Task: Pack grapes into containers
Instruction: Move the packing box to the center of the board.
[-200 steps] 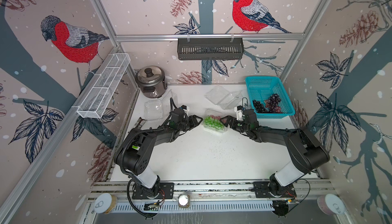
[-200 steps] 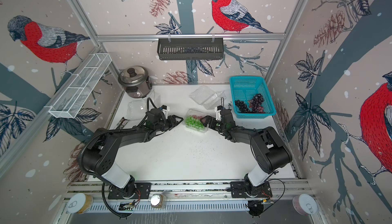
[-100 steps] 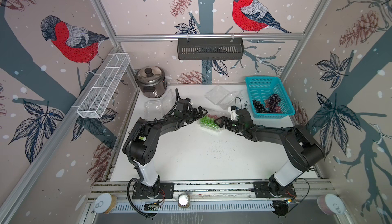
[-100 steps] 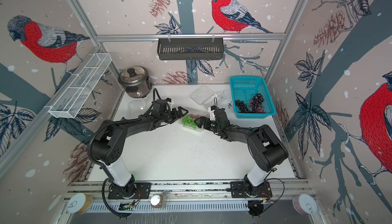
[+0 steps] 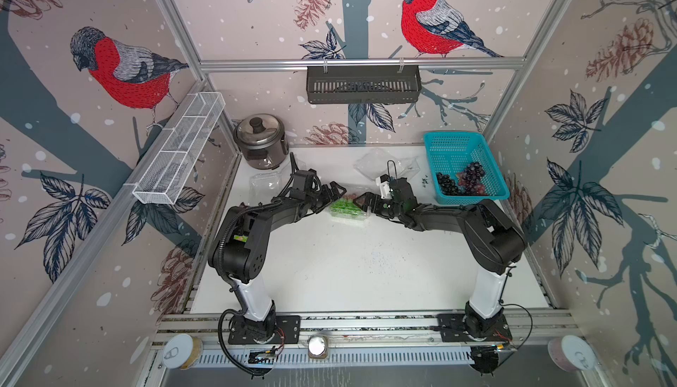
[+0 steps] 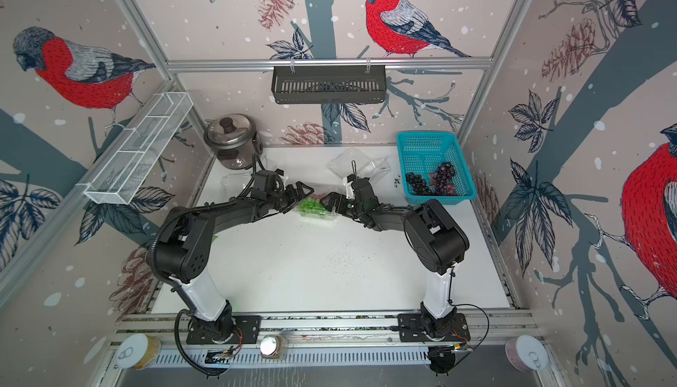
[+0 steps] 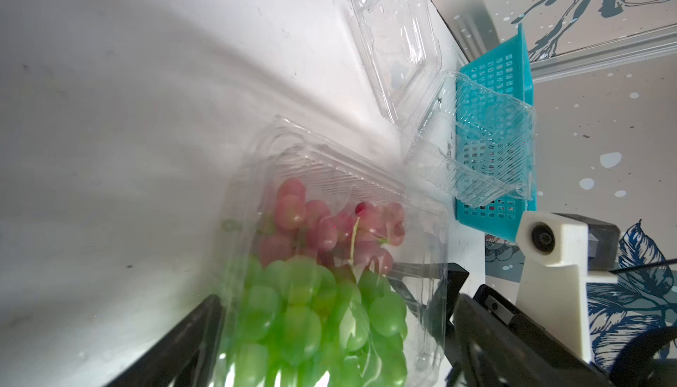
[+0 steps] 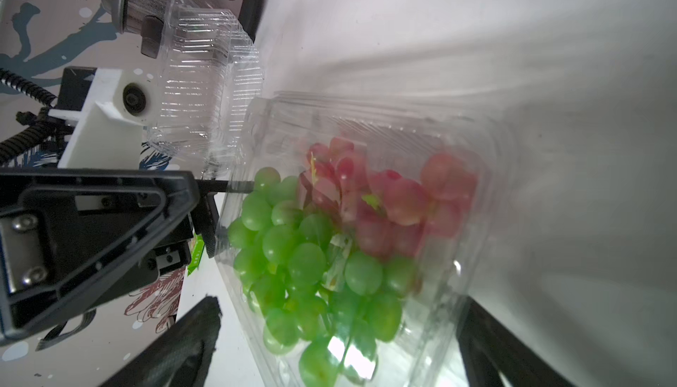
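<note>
- Plastic container [image 5: 350, 211], clear and hinged, at mid-counter [image 5: 366, 264]: it carries a green bunch [image 7: 311, 312] and a red bunch [image 7: 329, 227]. Its lid appears folded over the fruit; whether it is latched cannot be told.
- Left tool [image 5: 335, 192] and right tool [image 5: 364, 198] face each other across this container. Each has its jaws spread wide about one end of it, and neither appears to clamp the box or to carry fruit.
- Second container [image 5: 264, 183], just beside the rice cooker [image 5: 258, 139]: empty.
- Third container [image 5: 381, 163], at the back of the counter near the turquoise basket [image 5: 454, 154]: lying open, empty.
- Basket contents: a dark bunch [image 5: 447, 183] and a purple bunch [image 5: 472, 178], side by side at its near end, not yet packed.
- Progress, as judged: one box of three is filled, so roughly a third is done. Left to do are securing the first lid if it is loose, then moving the two basket bunches into the empty boxes and closing them.
</note>
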